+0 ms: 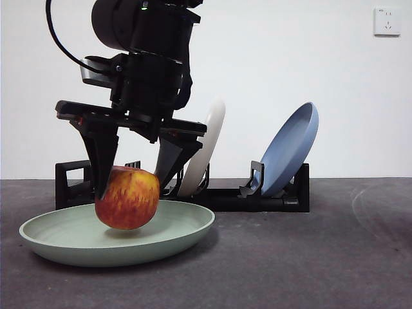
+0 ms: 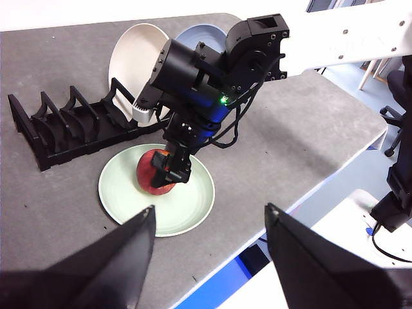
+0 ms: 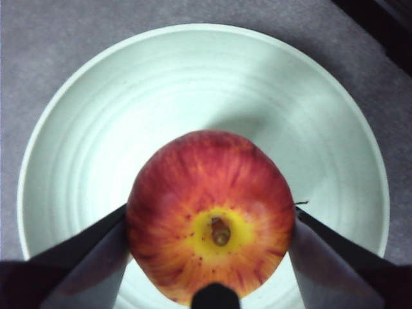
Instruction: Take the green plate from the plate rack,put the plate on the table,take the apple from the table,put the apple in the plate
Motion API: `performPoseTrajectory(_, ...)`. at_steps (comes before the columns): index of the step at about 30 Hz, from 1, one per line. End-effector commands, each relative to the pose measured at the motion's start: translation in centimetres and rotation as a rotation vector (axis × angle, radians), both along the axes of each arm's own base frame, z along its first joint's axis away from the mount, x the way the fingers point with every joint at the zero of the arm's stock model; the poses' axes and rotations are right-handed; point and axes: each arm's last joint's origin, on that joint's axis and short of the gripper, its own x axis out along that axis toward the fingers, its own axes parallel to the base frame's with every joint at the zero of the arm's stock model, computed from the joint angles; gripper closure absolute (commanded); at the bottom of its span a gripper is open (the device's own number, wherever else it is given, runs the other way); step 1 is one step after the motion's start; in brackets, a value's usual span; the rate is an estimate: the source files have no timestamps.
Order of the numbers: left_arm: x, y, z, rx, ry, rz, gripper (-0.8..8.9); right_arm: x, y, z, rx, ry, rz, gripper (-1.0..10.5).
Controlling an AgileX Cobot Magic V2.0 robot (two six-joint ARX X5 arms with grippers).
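The pale green plate (image 1: pixel 187 226) lies flat on the dark grey table (image 1: pixel 322 257), in front of the black plate rack (image 1: pixel 270 196). My right gripper (image 1: pixel 132 188) comes down from above and is shut on the red-yellow apple (image 1: pixel 127 197), holding it over the plate's middle, at or just above its surface. In the right wrist view the apple (image 3: pixel 209 212) sits stem end up between the jaws, with the plate (image 3: pixel 193 84) under it. My left gripper (image 2: pixel 209 209) is open and empty, high above the table's near edge, looking down at the plate (image 2: pixel 187 206) and apple (image 2: pixel 151 177).
A cream-white plate (image 1: pixel 209 141) and a blue plate (image 1: pixel 293 145) lean in the rack behind the green plate. The rack's other slots (image 2: pixel 64 125) hold nothing. The table's edge (image 2: pixel 270 212) runs close to the green plate.
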Motion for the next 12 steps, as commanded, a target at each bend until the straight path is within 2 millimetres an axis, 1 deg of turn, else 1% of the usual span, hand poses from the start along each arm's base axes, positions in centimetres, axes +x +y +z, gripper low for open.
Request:
performPoseTrajectory(1, 0.04, -0.05, -0.01, -0.01, 0.007, -0.001, 5.3, 0.13, 0.17, -0.95, -0.016, 0.011, 0.011, 9.6)
performPoseTrajectory(12, 0.03, -0.05, -0.01, -0.011, 0.009, 0.0, 5.3, 0.25, 0.13, -1.28, -0.014, 0.03, 0.037, 9.6)
